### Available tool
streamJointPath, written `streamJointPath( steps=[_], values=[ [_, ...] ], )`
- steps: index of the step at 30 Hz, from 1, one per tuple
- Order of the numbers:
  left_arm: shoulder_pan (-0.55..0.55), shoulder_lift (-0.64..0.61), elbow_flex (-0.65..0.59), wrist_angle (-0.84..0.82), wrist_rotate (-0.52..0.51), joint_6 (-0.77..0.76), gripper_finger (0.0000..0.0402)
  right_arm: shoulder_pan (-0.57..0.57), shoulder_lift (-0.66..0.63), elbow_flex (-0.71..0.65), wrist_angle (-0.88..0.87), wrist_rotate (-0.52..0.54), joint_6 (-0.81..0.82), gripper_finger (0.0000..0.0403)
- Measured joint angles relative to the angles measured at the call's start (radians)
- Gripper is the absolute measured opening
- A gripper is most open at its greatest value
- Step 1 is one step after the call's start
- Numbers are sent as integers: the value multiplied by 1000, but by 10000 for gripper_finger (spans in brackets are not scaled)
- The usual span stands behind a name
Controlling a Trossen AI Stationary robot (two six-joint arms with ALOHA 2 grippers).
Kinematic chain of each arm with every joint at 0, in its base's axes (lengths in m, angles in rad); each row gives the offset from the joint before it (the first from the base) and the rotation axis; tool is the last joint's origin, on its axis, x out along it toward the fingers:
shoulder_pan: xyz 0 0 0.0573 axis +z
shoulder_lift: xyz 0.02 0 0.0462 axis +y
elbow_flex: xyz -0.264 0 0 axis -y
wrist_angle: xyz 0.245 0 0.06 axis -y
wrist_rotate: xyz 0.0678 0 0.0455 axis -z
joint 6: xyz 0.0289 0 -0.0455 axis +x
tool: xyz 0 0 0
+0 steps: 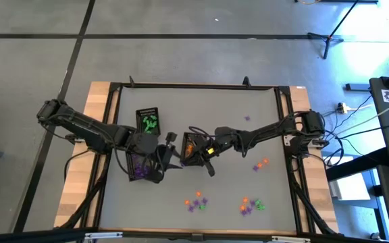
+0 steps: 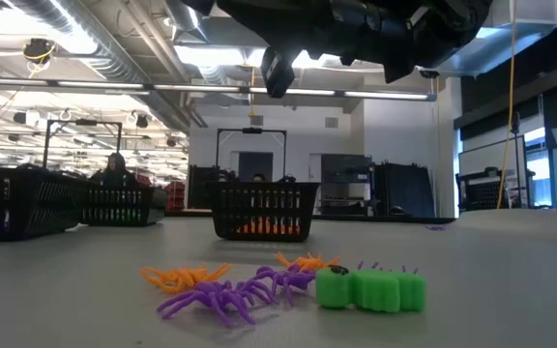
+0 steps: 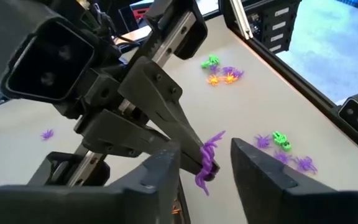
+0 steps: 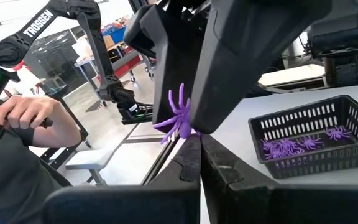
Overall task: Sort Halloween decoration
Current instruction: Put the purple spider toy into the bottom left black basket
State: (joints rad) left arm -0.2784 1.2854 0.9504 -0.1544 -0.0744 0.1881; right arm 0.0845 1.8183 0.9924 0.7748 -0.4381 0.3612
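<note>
My right gripper [image 4: 199, 135] is shut on a purple plastic spider [image 4: 178, 118], lifted above the table near the orange tray [image 1: 192, 148]. My left gripper [image 3: 205, 152] is open; its two fingers stand on either side of that spider [image 3: 207, 160], and I cannot tell whether they touch it. In the high view the left gripper [image 1: 171, 160] and the right gripper [image 1: 204, 162] meet between the trays. The purple tray [image 4: 316, 140] holds several purple spiders. Loose orange, purple and green trinkets [image 1: 194, 201] lie on the table near its near edge. My right gripper pinches the purple spider at its body [image 4: 190, 129] between its two fingertips. The spider is lifted clear of the table, and its legs [image 4: 171, 106] spread beyond the fingertips into the gap of the left gripper's fingers.
A green tray [image 1: 148, 121] sits toward the far edge and a purple tray [image 1: 139, 165] lies under the left arm. More trinkets lie at the near right [image 1: 250, 204], right [image 1: 260, 164] and far right [image 1: 247, 118]. A person's hand [image 4: 30, 118] shows beyond the table.
</note>
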Motion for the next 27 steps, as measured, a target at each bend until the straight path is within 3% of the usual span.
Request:
streamJointPath(
  steps=[10, 17, 27],
  values=[
    [-7, 0, 0, -40, -36, -53, 7, 0, 0, -1, -2, 1, -1, 0],
    [-8, -1, 0, -43, -82, -63, 2, 0, 0, -1, -2, 2, -1, 20],
    [-40, -109, 0, -160, -284, -98, 0, -8, 0, -1, -96, 12, 27, 131]
  ],
)
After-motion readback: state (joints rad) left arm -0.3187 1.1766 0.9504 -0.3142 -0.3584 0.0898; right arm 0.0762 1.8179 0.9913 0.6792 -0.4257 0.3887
